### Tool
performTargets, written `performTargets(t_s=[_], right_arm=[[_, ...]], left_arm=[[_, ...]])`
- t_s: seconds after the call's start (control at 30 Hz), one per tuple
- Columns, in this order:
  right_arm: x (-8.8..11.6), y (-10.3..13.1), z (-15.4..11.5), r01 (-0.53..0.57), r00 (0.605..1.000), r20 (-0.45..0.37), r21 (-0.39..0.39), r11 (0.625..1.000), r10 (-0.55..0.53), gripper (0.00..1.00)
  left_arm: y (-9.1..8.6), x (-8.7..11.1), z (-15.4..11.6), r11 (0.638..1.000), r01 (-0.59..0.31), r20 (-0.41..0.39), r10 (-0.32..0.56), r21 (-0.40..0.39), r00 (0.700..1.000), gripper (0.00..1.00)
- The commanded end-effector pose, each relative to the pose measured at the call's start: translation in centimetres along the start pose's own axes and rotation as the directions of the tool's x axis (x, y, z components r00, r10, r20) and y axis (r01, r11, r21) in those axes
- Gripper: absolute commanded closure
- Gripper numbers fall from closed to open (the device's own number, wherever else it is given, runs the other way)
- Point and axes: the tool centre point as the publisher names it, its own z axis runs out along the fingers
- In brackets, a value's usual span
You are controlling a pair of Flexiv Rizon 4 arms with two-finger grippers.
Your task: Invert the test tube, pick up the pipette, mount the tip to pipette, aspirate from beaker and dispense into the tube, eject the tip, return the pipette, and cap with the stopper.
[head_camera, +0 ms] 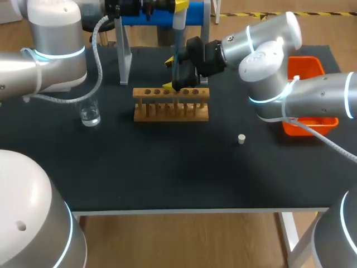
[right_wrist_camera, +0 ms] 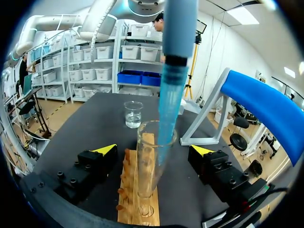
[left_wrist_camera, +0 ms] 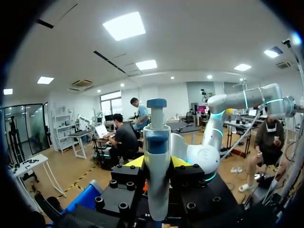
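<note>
The left hand (left_wrist_camera: pixel 156 162) is closed on the pipette (left_wrist_camera: pixel 156 142), its two yellow-tipped fingers pressing the barrel from either side, and holds it upright above the wooden rack (head_camera: pixel 171 114). The pipette's blue tip (right_wrist_camera: pixel 166 128) points down, and its lower end sits inside the mouth of the test tube (right_wrist_camera: pixel 153 166), which stands upright in one of the rack's holes, open end up.

The right hand (right_wrist_camera: pixel 153 151) is set low at the rack with its fingers spread wide, one on each side of the test tube and neither touching the glass (it grips nothing).

On the black tabletop (head_camera: pixel 167 167), the beaker (head_camera: pixel 89 113) stands to the left of the rack and apart from it, with clear liquid in its bottom. The small pale stopper (head_camera: pixel 241 138) lies alone on the tabletop, to the right of the rack and nearer the front edge. An orange bin (head_camera: pixel 312 67) sits at the right edge, partly behind the right arm. A blue stand (right_wrist_camera: pixel 266 104) rises at the far side of the tabletop behind the rack.
</note>
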Motion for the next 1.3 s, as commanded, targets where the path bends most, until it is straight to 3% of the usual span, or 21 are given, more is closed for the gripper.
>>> performTargets(t_s=[0.03, 1.3], right_arm=[[-0.1, 0.0, 0.0, 0.0, 1.0, -0.003, 0.0, 1.0, 0.0, 0.0], [-0.1, 0.0, 0.0, 0.0, 1.0, -0.003, 0.0, 1.0, 0.0, 0.0]], left_arm=[[-0.6, 0.0, 0.0, 1.0, -0.002, 0.001, 0.002, -0.012, 1.0, 1.0], [-4.3, 1.5, 1.4, 0.997, -0.046, 0.005, 0.046, -0.063, 0.999, 1.0]])
